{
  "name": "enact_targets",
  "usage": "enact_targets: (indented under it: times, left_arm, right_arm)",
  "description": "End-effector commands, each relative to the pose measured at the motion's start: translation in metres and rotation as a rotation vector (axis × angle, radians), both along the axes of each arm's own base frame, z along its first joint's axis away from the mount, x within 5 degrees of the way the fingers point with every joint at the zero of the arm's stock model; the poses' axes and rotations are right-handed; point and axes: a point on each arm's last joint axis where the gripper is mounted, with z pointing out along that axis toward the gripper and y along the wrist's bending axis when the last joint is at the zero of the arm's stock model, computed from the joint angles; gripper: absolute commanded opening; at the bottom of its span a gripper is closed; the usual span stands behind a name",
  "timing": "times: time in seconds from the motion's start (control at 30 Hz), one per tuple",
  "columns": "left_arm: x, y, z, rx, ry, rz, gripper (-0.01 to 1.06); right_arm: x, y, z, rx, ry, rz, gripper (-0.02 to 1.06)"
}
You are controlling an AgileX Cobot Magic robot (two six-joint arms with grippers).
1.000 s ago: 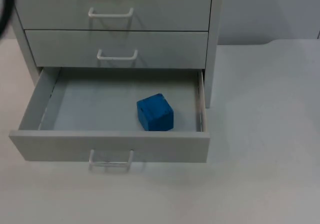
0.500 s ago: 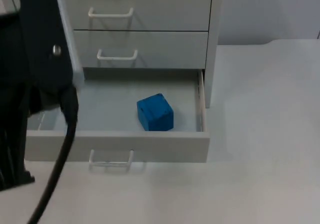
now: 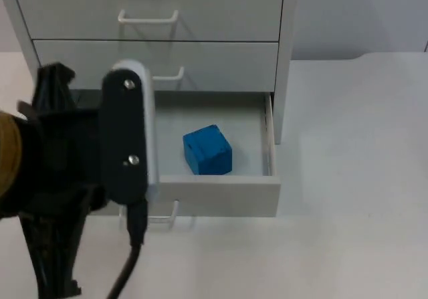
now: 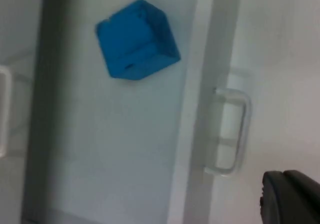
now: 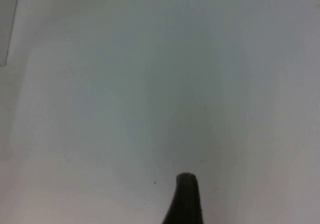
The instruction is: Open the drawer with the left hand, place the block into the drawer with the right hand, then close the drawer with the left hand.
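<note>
The left gripper (image 4: 290, 196) is seen in the left wrist view as a black fingertip just outside the drawer handle (image 4: 231, 131); its fingers are shut. The left arm (image 3: 80, 178), barely in the top view a second ago, has been brought in over the front left corner of the open bottom drawer (image 3: 221, 195), hiding that part of it. The blue block (image 3: 207, 150) is unmoved, resting on the drawer floor towards its right front corner. Placement is thus judged done, and the closing push by the left arm is about to begin. The right gripper (image 5: 185, 199) is held waiting over bare white table (image 5: 150, 83)
</note>
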Motion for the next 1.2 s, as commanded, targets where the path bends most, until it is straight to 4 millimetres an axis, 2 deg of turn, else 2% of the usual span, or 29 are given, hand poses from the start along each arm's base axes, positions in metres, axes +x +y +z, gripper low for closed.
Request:
enact_targets:
  times: [0.0, 0.1, 0.3, 0.5, 0.63, 0.83, 1.17]
  left_arm:
    - [0.003, -0.005, -0.009, 0.015, 0.024, -0.004, 0.00]
    - [0.013, -0.009, -0.022, 0.068, 0.051, 0.042, 0.00]
    - [0.030, -0.011, -0.033, 0.110, 0.013, 0.173, 0.00]
    - [0.035, -0.016, -0.043, 0.107, -0.031, 0.199, 0.00]
    - [0.037, -0.025, -0.054, 0.156, -0.123, 0.157, 0.00]
    - [0.038, -0.024, -0.073, 0.180, -0.085, 0.200, 0.00]
    - [0.044, -0.027, -0.085, 0.218, -0.081, 0.210, 0.00]
  right_arm:
    - [0.000, -0.001, 0.001, -0.013, -0.018, 0.007, 0.64]
    - [0.000, -0.001, 0.001, -0.013, -0.018, 0.007, 0.64]
    - [0.000, -0.001, 0.002, -0.014, -0.021, 0.007, 0.64]
    - [0.000, -0.001, 0.002, -0.014, -0.024, 0.007, 0.64]
    - [0.001, -0.001, 0.002, -0.014, -0.029, 0.007, 0.64]
    - [0.001, -0.001, 0.002, -0.015, -0.033, 0.007, 0.64]
    - [0.001, -0.001, 0.003, -0.016, -0.038, 0.007, 0.64]
